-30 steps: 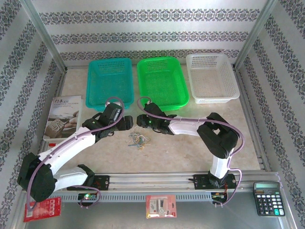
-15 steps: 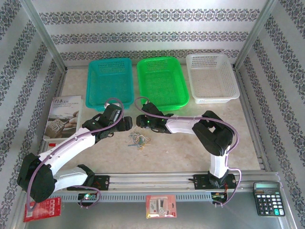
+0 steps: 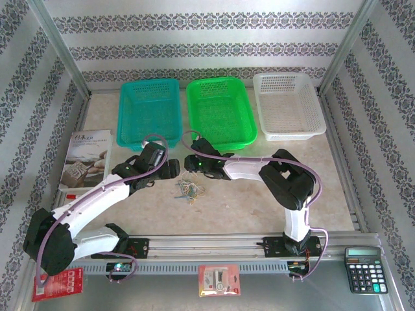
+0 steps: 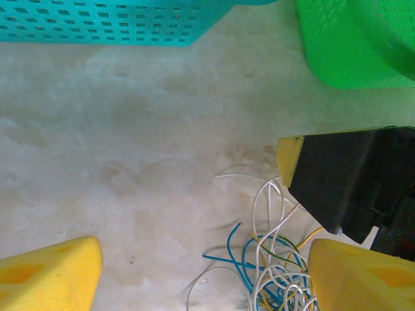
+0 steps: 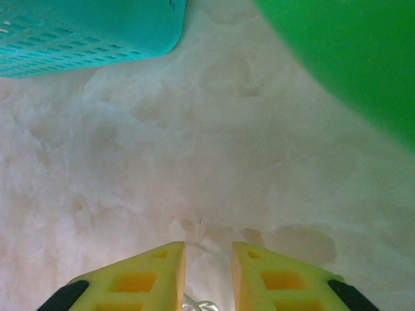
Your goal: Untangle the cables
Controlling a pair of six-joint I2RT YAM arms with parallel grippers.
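Note:
The cables (image 3: 189,189) lie as a small loose tangle of white, blue and yellow cords on the table's middle. In the left wrist view the cables (image 4: 279,259) sit low and right, beside my left gripper's right finger. My left gripper (image 3: 172,170) (image 4: 206,278) is wide open just left of the tangle, with bare table between its pads. My right gripper (image 3: 190,162) (image 5: 209,272) hangs over the tangle's far edge. Its yellow fingers (image 5: 155,272) stand a narrow gap apart, with a white cable loop (image 5: 198,304) showing low between them. Its fingertip (image 4: 288,159) also appears in the left wrist view.
Three baskets stand at the back: teal (image 3: 149,113), green (image 3: 220,110) and white (image 3: 288,103). A booklet (image 3: 87,159) lies at the left. A calculator (image 3: 366,269) and two packets (image 3: 219,280) rest on the front rail. Bare table lies right of the tangle.
The right gripper's jaws have narrowed, and that arm has shifted slightly left and back. The left arm and the tangle have hardly moved.

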